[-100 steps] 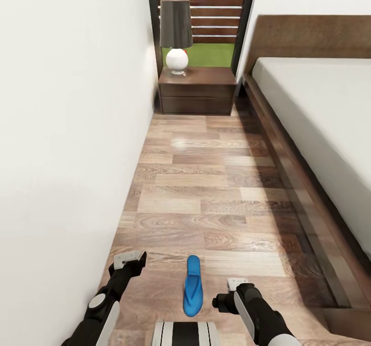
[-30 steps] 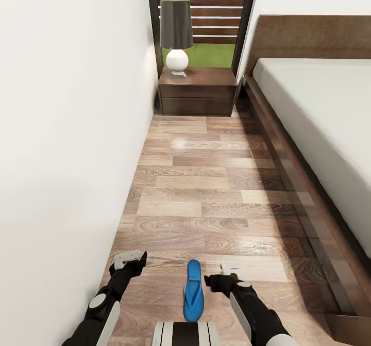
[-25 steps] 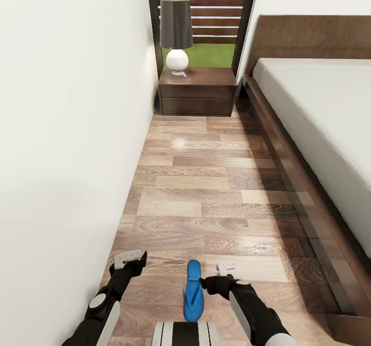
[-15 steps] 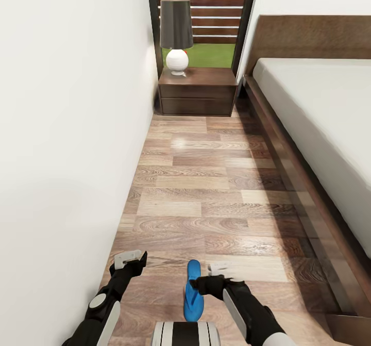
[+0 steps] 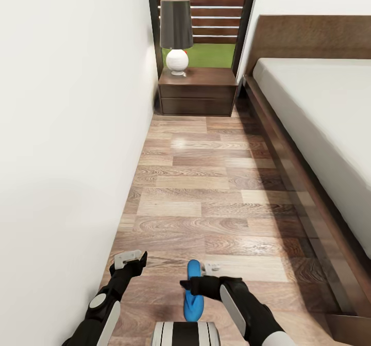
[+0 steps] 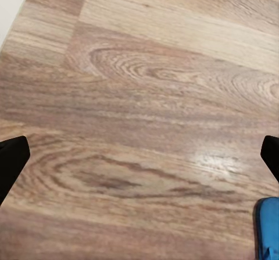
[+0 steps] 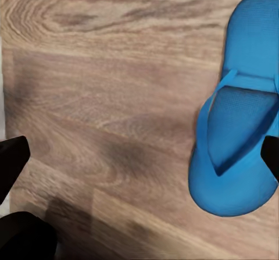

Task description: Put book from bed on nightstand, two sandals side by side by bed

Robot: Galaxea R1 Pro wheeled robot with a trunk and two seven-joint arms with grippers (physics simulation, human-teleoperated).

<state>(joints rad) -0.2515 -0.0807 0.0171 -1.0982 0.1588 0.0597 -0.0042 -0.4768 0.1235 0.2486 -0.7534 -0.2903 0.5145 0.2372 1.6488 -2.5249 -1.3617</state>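
Right hand point(image 5: 189, 284), wide apart, above unmarked blue sandal point(image 5: 192, 298).

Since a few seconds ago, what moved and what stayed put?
The right end effector swung in toward the robot's left and now hovers open over the blue sandal; nothing is grasped. The sandal, left end effector, nightstand, lamp and bed stayed put.
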